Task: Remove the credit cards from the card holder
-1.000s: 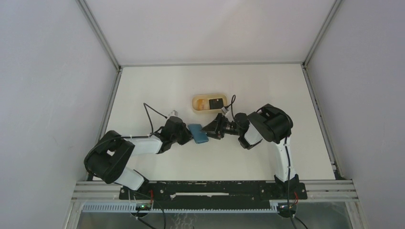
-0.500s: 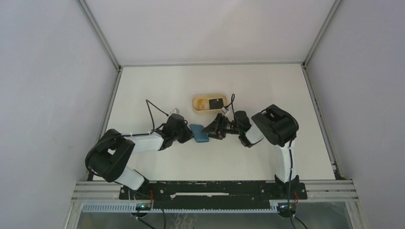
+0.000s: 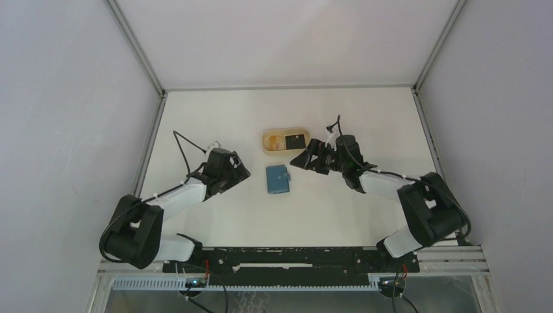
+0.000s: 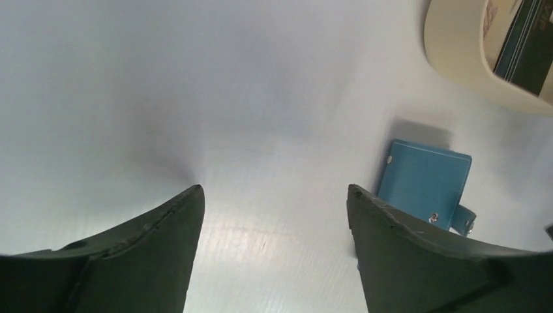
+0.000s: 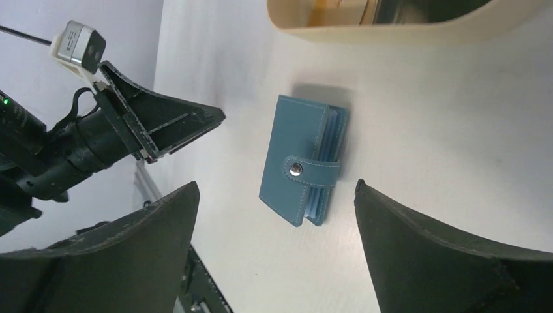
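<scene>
Left gripper point(image 3: 240, 173): at about 9 o'clock of the card holder, apart from it, tips pointing toward it. The left wrist view point(image 4: 274, 195) shows the jaws spread wide with only bare table between them, holding nothing.

Card holder point(image 3: 278, 179): a teal-blue wallet lying flat on the white table point(image 3: 215, 111), between the two grippers and touched by neither. In the right wrist view point(image 5: 301, 160) it is folded shut, its tab snapped across the open edge. Pale layered edges show along that side; whether they are cards cannot be told. In the left wrist view point(image 4: 424, 182) it lies beyond the right-hand finger.

Tray point(image 3: 265, 141): tan and rounded, at 12 o'clock of the card holder, near it but not touching.

Black card point(image 3: 296, 140): lies inside the tray, toward its 3 o'clock end.

Right gripper point(image 3: 301, 160): at about 2 o'clock of the card holder, just beside the tray's near right corner. The right wrist view point(image 5: 274, 189) shows its jaws wide apart and empty, the card holder lying on the table in the gap between them.
</scene>
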Robot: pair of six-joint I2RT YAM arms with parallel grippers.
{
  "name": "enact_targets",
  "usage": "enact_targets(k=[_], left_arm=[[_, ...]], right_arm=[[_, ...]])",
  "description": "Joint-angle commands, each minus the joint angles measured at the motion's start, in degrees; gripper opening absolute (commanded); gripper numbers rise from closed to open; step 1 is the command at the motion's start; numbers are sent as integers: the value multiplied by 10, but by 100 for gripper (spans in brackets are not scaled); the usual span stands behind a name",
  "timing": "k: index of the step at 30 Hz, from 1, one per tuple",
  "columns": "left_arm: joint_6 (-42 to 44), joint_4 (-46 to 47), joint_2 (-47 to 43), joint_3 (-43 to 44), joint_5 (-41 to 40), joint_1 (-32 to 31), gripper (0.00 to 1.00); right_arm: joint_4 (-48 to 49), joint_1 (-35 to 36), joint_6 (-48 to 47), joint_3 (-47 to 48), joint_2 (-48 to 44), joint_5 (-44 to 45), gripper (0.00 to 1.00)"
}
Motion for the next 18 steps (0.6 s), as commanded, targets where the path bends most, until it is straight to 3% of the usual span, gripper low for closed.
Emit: enact_targets(k=[1, 3, 8, 18], left_arm=[[49, -64, -73, 20, -58, 6, 92], [68, -67, -109, 20, -73, 6, 100], [131, -77, -203, 23, -100, 21, 100], [165, -20, -316, -8, -33, 119, 100]], right_arm=[[-125, -3, -101, 1, -106, 102, 99], [-148, -7, -118, 0, -147, 128, 100], [-199, -37, -130, 10, -208, 171, 100], [-267, -76, -125, 11, -278, 258, 100]])
